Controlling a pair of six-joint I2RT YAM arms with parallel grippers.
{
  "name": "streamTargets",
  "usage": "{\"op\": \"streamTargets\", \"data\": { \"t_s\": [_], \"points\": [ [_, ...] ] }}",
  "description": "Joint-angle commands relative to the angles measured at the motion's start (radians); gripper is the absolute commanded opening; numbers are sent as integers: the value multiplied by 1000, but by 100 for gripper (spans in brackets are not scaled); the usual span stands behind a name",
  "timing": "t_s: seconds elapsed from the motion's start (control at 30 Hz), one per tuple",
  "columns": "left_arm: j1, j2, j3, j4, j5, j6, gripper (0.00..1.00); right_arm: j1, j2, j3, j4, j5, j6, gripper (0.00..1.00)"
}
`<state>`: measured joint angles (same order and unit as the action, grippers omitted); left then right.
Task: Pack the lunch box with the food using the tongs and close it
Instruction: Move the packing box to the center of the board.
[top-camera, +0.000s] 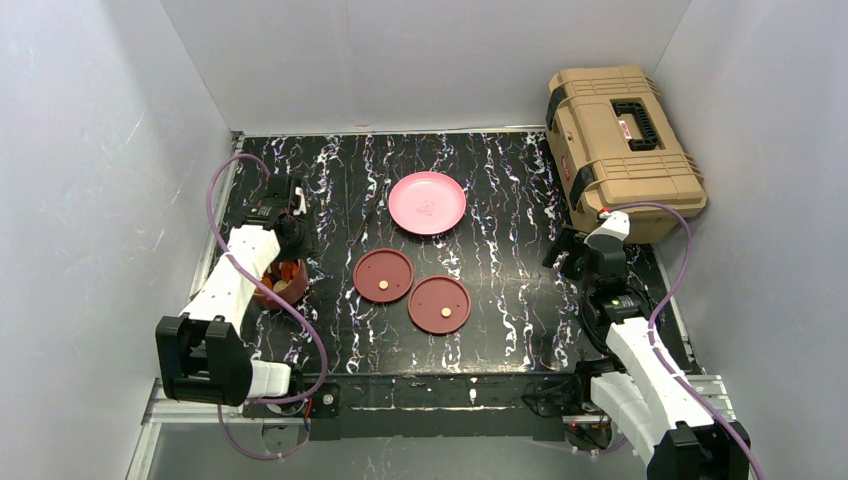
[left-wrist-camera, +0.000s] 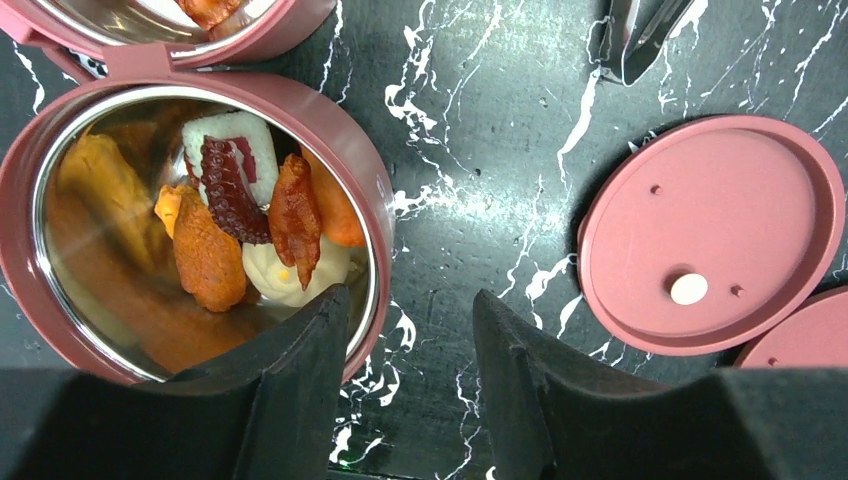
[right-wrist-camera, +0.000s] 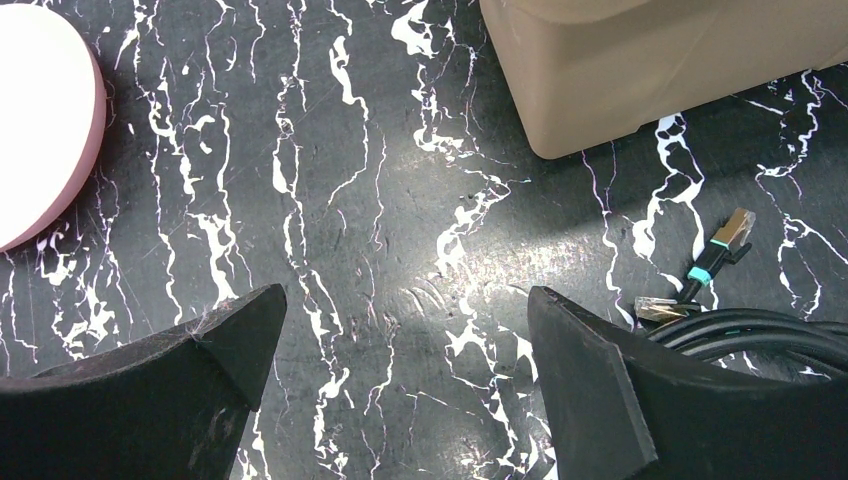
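One maroon lunch box bowl (left-wrist-camera: 383, 190) holds the food (left-wrist-camera: 250, 225): orange-red chunks, a pale bun and a white piece with a dark tentacle. A second bowl (left-wrist-camera: 275, 30) sits just beyond it. My left gripper (left-wrist-camera: 410, 295) straddles the near bowl's right rim, with one finger over the inside and one outside. It stands open, and bare table shows between the wall and the outer finger. In the top view, the bowl (top-camera: 283, 285) lies under the left gripper (top-camera: 296, 258). Two flat lids (top-camera: 383, 275) (top-camera: 439, 305) lie mid-table. The tongs (top-camera: 368, 215) lie on the table. My right gripper (top-camera: 562, 250) is open and empty.
A pink plate (top-camera: 427, 202) sits behind the lids. A tan toolbox (top-camera: 620, 150) stands at the back right, close to the right gripper (right-wrist-camera: 405, 310). Loose cables (right-wrist-camera: 745, 325) lie beside the right finger. White walls close in the table on three sides.
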<state>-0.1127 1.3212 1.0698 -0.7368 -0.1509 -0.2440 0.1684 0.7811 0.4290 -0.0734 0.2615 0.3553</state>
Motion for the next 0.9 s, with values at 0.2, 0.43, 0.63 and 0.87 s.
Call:
{"op": "streamTargets", "data": {
  "t_s": [0.2,0.43,0.63,0.87],
  "points": [
    [17,80,25,28,-43,25,37,-1,12,19,43,-1,-1,100],
    [21,78,1,43,-3,42,30,-2,19,18,48,-1,-1,100],
    [21,65,-24,56,42,64,19,-2,20,19,47,0,-1,100],
    [21,74,-26,41,122,71,3,-1,21,20,45,2,-2,100]
  ]
}}
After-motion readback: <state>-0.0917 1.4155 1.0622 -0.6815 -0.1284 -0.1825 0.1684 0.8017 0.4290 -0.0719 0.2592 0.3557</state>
